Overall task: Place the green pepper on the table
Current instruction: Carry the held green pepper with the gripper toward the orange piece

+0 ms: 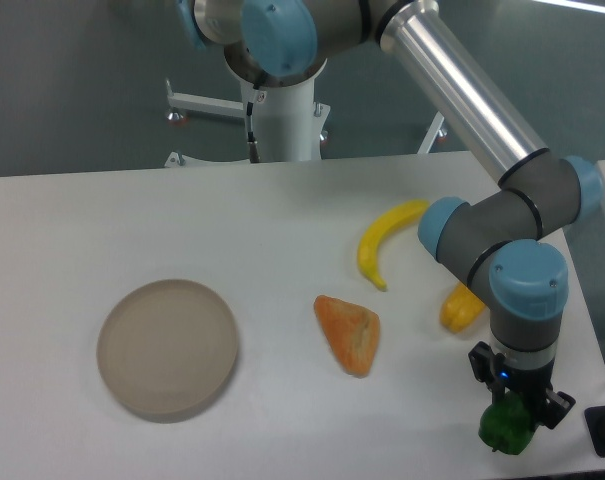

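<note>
A round beige plate (167,347) lies flat on the left part of the white counter (102,230), with nothing on it. Well to its right, near the middle of the counter, sits an orange wedge-shaped piece (349,333), its narrow end pointing toward the front edge. Behind it and a little further right lies a yellow banana (384,241), curved, with one tip close to the wedge's far side and the other tip reaching back toward the arm's elbow joint. Just right of the banana's lower end, a yellow pepper (460,307) rests on the counter, partly hidden behind the arm's grey and blue wrist section.

The arm (462,95) comes down from the top of the view in a long silver tube, bends at a grey joint on the right, and turns straight down over the front right corner of the counter. At its end the tool (512,415) points downward and is clenched around the green pepper (506,428), its dark fingers on either side of the upper part of the pepper. The pepper is small, glossy and dark green, and sits at the very bottom right of the view, close to the counter's front edge and well apart from the plate. Its underside is well above the counter. A dark block (604,432) shows at the right border, just beside the tool.
</note>
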